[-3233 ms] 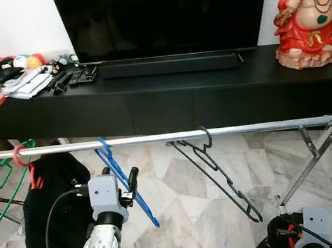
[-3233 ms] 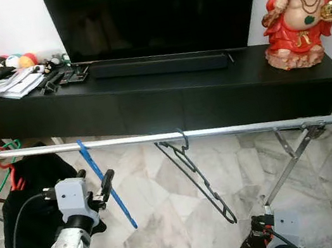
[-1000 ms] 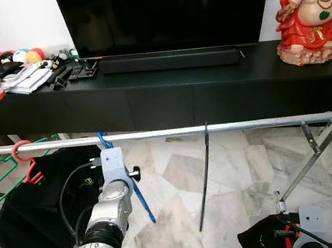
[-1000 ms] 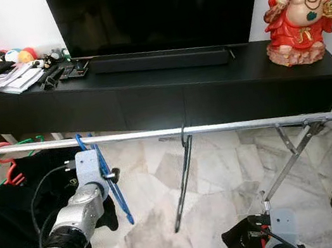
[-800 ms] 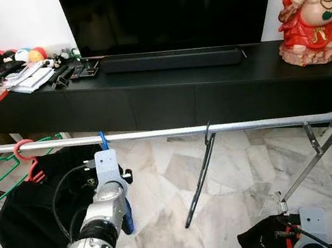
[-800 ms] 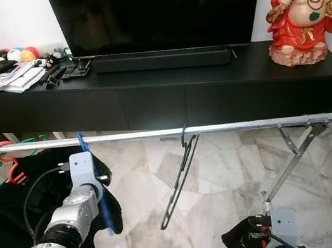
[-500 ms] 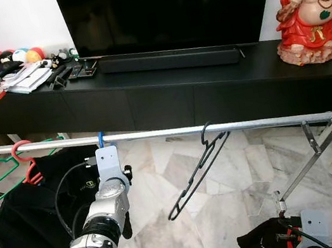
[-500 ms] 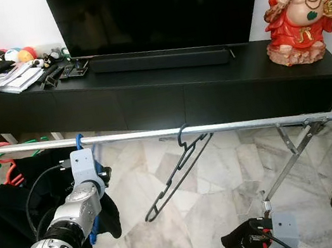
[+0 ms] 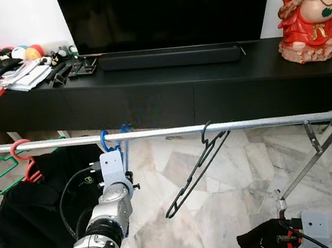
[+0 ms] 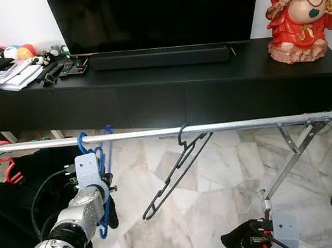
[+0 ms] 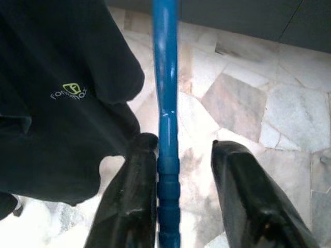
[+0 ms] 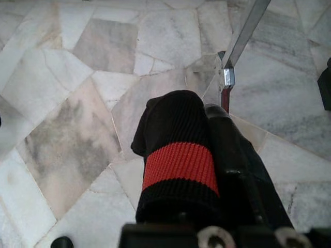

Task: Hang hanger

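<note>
Metal rail (image 9: 262,122) crossing the room before the black TV surface (image 9: 310,66). Blue hanger (image 9: 106,141) hooked over the rail, between the red hanger (image 9: 24,163) and the black hanger (image 9: 195,171), which tilts toward it. Left tool (image 11: 178,175) raised just under the rail, fingers (image 11: 132,196) parted, one touching the blue bar, the other apart: released. Right tool (image 12: 207,170) low near the floor beneath the rail, with a black-and-red knit garment at its fingers; its grip cannot be told.

Marble-tiled floor (image 9: 220,211), long black TV cabinet (image 9: 167,95), dark television (image 9: 170,4), white wall (image 9: 13,22).
</note>
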You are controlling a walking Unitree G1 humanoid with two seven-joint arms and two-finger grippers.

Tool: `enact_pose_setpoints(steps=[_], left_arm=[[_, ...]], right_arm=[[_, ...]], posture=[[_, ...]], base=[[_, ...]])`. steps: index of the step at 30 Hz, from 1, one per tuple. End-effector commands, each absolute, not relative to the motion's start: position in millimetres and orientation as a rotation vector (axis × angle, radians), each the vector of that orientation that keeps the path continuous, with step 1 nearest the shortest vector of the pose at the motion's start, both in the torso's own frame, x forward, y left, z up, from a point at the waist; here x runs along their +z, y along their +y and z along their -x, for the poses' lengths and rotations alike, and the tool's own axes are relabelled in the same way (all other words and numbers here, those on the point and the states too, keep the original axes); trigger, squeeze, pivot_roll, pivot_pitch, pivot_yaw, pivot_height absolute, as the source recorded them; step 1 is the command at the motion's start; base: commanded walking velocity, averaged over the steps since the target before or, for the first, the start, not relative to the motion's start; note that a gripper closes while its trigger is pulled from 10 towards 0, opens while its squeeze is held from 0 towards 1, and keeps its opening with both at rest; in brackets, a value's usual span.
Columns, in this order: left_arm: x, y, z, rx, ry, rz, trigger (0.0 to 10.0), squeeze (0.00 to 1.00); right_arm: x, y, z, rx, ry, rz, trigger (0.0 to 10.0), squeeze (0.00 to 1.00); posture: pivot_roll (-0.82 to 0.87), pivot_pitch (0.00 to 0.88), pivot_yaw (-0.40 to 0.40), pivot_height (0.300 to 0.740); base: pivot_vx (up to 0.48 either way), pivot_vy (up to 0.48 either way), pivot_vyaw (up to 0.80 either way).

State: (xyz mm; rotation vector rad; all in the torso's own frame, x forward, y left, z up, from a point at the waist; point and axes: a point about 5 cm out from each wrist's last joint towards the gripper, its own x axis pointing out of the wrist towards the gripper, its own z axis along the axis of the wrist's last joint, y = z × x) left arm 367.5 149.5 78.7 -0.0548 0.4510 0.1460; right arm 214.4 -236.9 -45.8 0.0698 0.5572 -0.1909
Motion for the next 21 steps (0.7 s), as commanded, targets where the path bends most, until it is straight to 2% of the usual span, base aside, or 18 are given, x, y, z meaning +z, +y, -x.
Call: enact_pose_setpoints(steps=[1,21], left_arm=[[80.7,151.5,-368.9,0.147,0.446,0.051,0.0,0.00],[86.3,156.3,-370.1,0.141,0.366,-0.061,0.0,0.00]], right_arm=[[-43.5,-239.3,-214.3,-0.195,0.530,-0.065,10.0,0.00],[-44.1,-233.4,-215.9,-0.180,0.529,-0.070,10.0,0.00]], posture=[[-0.09,0.053,0.014,0.740],[-0.07,0.052,0.011,0.740]], base=[[0.000,0.000,0.00],[0.000,0.000,0.00]])
